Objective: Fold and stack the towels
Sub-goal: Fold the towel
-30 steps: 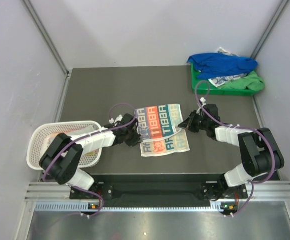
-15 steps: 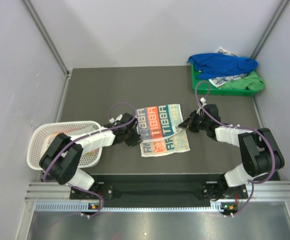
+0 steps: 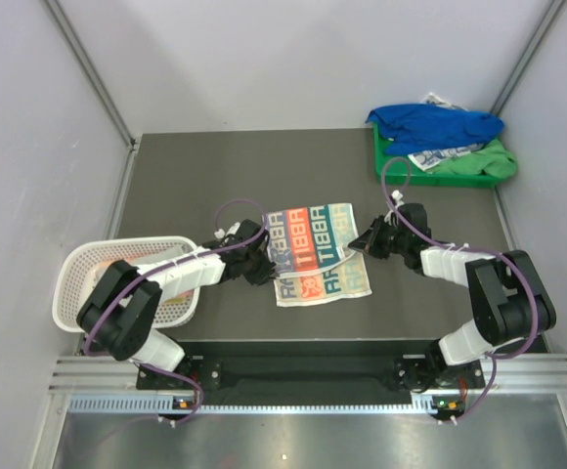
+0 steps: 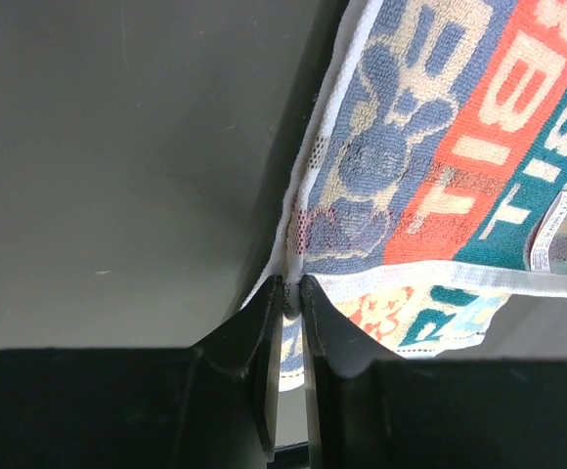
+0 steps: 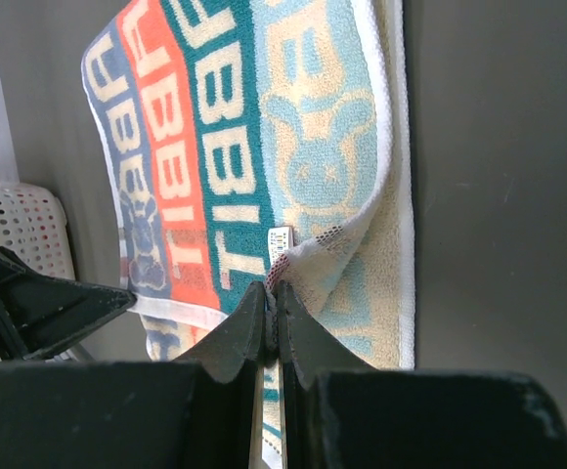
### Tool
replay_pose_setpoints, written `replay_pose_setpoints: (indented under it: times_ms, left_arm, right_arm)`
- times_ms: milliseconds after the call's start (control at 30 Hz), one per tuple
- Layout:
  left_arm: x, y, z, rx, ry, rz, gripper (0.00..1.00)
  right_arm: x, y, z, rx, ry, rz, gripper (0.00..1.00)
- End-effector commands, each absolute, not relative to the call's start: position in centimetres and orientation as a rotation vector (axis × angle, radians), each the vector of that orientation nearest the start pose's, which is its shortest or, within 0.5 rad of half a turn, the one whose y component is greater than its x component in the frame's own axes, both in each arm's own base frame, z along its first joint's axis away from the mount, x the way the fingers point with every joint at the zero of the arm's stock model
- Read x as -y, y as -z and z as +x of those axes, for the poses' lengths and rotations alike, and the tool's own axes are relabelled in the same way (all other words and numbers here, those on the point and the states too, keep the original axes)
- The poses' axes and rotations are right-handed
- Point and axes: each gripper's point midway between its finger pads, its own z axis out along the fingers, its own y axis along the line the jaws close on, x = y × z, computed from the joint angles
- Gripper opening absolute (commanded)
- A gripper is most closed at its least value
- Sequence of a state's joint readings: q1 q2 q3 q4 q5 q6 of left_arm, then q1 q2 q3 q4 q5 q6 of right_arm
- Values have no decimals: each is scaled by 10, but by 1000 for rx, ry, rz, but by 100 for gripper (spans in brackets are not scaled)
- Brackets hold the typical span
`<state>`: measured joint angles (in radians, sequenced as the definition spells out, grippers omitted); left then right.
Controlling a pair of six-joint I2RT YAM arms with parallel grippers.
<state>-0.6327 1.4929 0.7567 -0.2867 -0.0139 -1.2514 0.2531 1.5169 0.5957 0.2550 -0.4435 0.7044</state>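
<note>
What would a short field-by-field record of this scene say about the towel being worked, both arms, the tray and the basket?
Towel in work: lettered towel, partly folded on the table
Left arm: jaws shut on the towel's left edge
Right arm: jaws shut on the towel's right edge, which is lifted slightly
Green tray: far right corner, blue towel heaped on top, printed white towel partly under it
White mesh basket: near left edge, contents unclear
</note>
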Motion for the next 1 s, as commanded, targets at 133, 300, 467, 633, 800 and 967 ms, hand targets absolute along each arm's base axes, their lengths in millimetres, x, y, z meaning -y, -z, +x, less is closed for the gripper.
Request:
replay_pose_setpoints:
  times_ms: [133, 300, 467, 633, 800, 967]
  left_arm:
    - [237, -56, 261, -2577, 668, -816, 18]
    - [241, -59, 259, -2598, 696, -806, 16]
    - [241, -61, 260, -2599, 702, -804, 16]
    - [240, -63, 262, -2596, 707, -800, 3]
    - [243, -71, 265, -2588, 744, -753, 0]
    - [247, -91, 267, -2558, 800, -670, 0]
  right_arm:
    - [-192, -59, 322, -2311, -1021, 244, 0]
    - [-192, -58, 321, -2314, -1020, 246, 0]
    - [-192, -57, 321, -2314, -1020, 246, 0]
    - [-192, -59, 321, -2310, -1023, 243, 0]
    - [-192, -70, 320, -2294, -1024, 226, 0]
    - [-187, -84, 312, -2275, -1003, 207, 0]
